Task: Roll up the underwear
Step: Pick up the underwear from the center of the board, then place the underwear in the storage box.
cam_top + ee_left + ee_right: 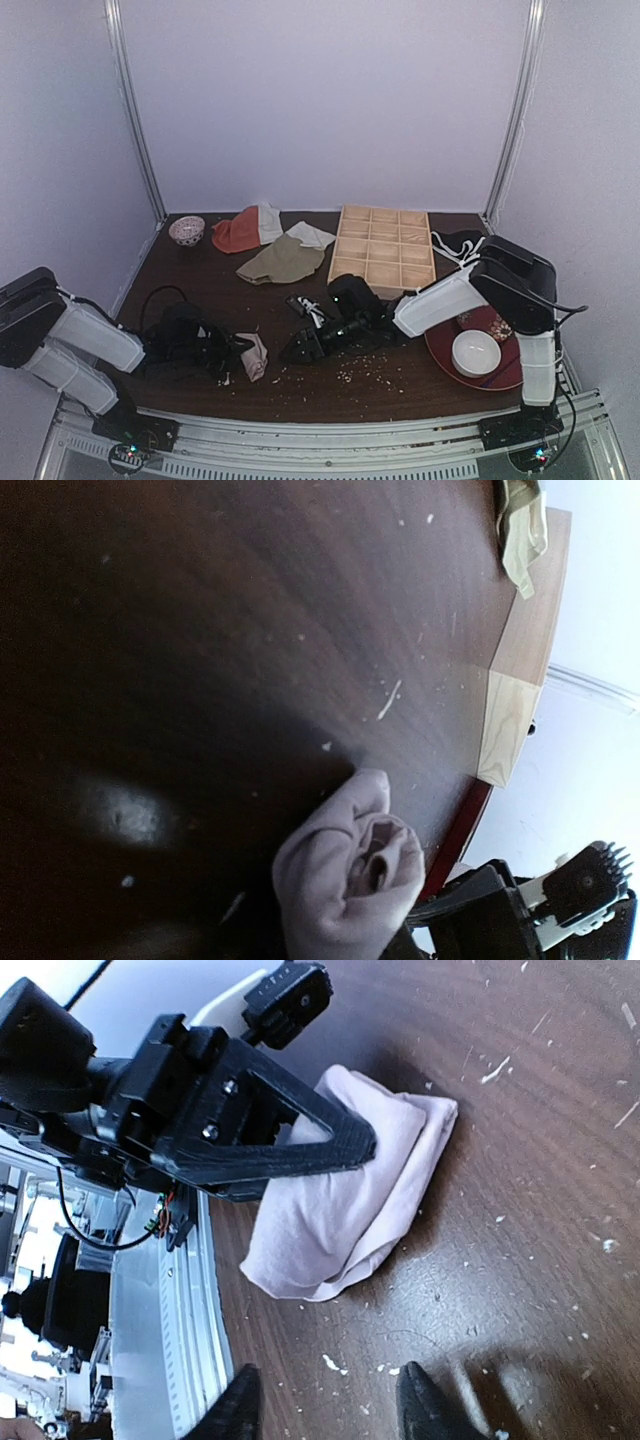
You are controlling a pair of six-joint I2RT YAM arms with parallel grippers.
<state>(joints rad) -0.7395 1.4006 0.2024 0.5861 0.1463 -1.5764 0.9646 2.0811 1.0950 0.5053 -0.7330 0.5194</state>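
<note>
The underwear [254, 356] is a small mauve-pink rolled bundle lying on the dark table near the front edge, left of centre. My left gripper [235, 350] is shut on its left end. The left wrist view shows the rolled end [345, 880] close up with its spiral of folds; the fingers themselves are hidden there. In the right wrist view one black left finger [300, 1150] lies across the bundle [340, 1220]. My right gripper [300, 347] is open and empty, a short way right of the bundle, its tips [330, 1410] apart above bare table.
A wooden compartment tray [383, 248] stands at the back right. An olive-green cloth [280, 260], an orange-red and white cloth [238, 233] and a small bowl [187, 230] lie at the back. A red plate [505, 368] holding a white bowl [476, 352] is right. Crumbs dot the table.
</note>
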